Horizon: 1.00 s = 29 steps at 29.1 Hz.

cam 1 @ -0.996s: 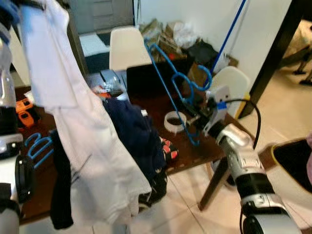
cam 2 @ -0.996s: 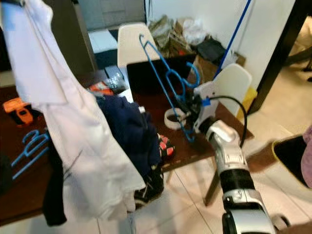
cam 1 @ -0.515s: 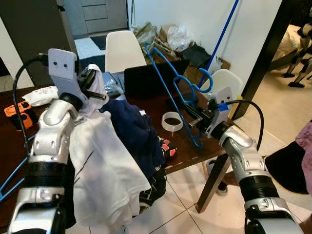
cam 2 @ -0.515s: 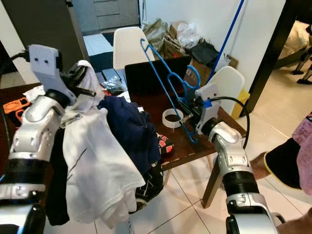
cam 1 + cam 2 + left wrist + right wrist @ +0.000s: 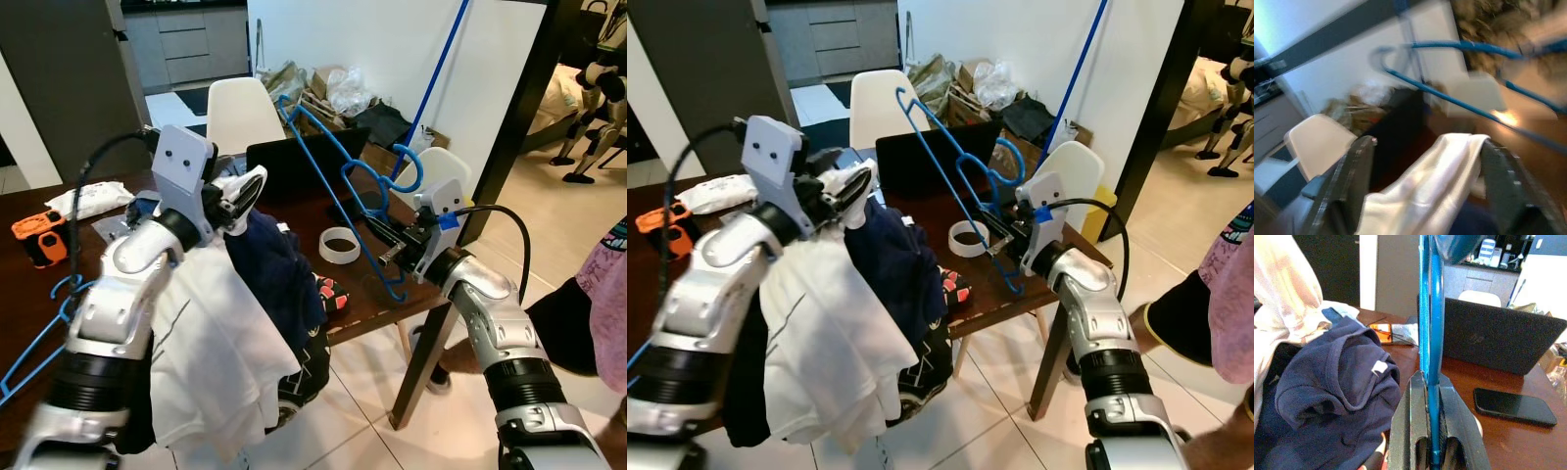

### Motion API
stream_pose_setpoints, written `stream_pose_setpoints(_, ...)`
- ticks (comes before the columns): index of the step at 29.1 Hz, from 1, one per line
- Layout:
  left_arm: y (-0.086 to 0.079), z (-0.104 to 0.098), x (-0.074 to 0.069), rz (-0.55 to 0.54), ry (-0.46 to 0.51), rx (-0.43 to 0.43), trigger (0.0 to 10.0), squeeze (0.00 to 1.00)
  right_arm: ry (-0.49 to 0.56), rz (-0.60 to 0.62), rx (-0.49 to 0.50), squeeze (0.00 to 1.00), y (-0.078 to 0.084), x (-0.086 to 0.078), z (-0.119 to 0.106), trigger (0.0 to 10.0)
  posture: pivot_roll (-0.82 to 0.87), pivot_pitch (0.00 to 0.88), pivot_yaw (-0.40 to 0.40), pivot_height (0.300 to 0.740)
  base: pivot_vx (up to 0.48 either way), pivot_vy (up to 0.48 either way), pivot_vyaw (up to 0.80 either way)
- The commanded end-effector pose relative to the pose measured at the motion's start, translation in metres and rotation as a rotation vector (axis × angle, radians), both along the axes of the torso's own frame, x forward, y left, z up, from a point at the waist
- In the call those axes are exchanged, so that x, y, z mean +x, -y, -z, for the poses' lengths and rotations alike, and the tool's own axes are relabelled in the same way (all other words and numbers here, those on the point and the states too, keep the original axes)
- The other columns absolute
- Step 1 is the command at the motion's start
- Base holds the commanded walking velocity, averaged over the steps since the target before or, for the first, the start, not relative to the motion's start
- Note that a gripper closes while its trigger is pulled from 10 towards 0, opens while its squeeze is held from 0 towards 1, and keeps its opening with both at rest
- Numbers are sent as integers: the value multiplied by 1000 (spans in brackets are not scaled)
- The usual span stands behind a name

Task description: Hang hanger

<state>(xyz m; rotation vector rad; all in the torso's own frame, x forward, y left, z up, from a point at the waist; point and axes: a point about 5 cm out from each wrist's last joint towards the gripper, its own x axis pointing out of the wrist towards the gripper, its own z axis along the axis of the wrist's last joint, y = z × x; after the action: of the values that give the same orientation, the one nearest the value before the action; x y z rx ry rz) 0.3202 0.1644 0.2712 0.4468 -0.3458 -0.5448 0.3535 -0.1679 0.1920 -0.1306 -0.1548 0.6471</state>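
one blue hanger [image 5: 338,162] in right end effector [image 5: 392,247], hook up-right.

Crowded table ahead of us, open floor to our right.

Between our two arms the dark table [image 5: 362,304] carries a heap of navy clothing [image 5: 279,274], a tape roll [image 5: 339,245], an open laptop [image 5: 304,166] and a phone [image 5: 1513,406], so little bare wood is left. The blue hanger [image 5: 343,186] slants across the gap above the laptop, and the white garment [image 5: 220,343] drapes down over the near edge. Two white chairs [image 5: 240,113] close the far side. A person [image 5: 1225,294] stands at our right; tiled floor [image 5: 372,441] lies open below.
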Motion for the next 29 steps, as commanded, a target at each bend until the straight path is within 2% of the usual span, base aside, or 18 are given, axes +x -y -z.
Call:
stream_pose_setpoints(1,-3,4,-5,21,-35,153,10000,1000,-9,5,11,0,1,-1,1,10000,87,0,8,740,0,0,0)
stream_pose_setpoints(2,-11,7,-9,21,-73,265,10000,1000,-11,8,9,0,2,-1,1,10000,87,0,7,740,0,0,0)
stream_pose_setpoints(3,-17,9,-11,17,-99,324,10000,1000,-12,9,8,0,2,-1,1,10000,87,0,7,740,0,0,0)
stream_pose_setpoints(4,-17,9,-11,17,-99,324,10000,1000,-12,9,8,0,2,-1,1,10000,87,0,7,740,0,0,0)
stream_pose_setpoints(6,-30,17,-22,38,-191,425,10000,1000,-14,11,8,0,3,0,1,10000,88,0,4,740,0,0,0)
stream_pose_setpoints(11,-36,17,-31,69,-246,442,10000,1000,-15,11,12,0,3,0,0,10000,87,0,4,740,0,0,0)
stream_pose_setpoints(12,-35,10,-36,105,-240,388,10000,1000,-15,11,22,0,4,0,-2,10000,89,0,1,740,0,0,0)
stream_pose_setpoints(14,-35,10,-36,105,-240,388,10000,1000,-15,11,22,0,4,0,-2,10000,89,0,1,740,0,0,0)
stream_pose_setpoints(15,-32,-4,-39,146,-197,282,10000,1000,-15,7,38,0,5,0,-3,10000,90,0,0,740,0,0,0)
stream_pose_setpoints(16,-27,-19,-40,177,-135,132,10000,957,-13,1,62,0,5,0,-6,10000,90,0,0,740,0,0,0)
stream_pose_setpoints(17,-27,-19,-40,177,-135,132,10000,957,-13,1,62,0,5,0,-6,10000,90,0,0,740,0,0,0)
stream_pose_setpoints(18,-24,-28,-40,196,-95,33,10000,957,-12,-3,78,0,5,0,-7,10000,90,0,0,740,0,0,0)
stream_pose_setpoints(19,-20,-32,-39,216,-76,-60,10000,0,-12,-8,100,0,4,0,-9,10000,93,0,-2,740,0,0,0)
stream_pose_setpoints(20,-20,-32,-39,216,-76,-60,10000,0,-12,-8,100,0,4,0,-9,10000,93,0,-2,740,0,0,0)
stream_pose_setpoints(21,-15,-31,-37,223,-71,-137,10000,0,-12,-14,111,0,3,0,-10,10000,88,0,-1,740,0,0,0)
stream_pose_setpoints(22,-15,-31,-37,223,-71,-137,10000,0,-12,-14,111,0,3,0,-10,10000,88,0,-1,740,0,0,0)
stream_pose_setpoints(24,-3,-18,-27,177,-86,-302,10000,0,-18,-38,118,0,-2,-1,-10,10000,85,0,-2,740,0,0,0)
stream_pose_setpoints(29,7,-4,-19,146,-124,-403,10000,0,-21,-65,118,0,-7,-3,-9,10000,80,0,-3,740,0,0,0)
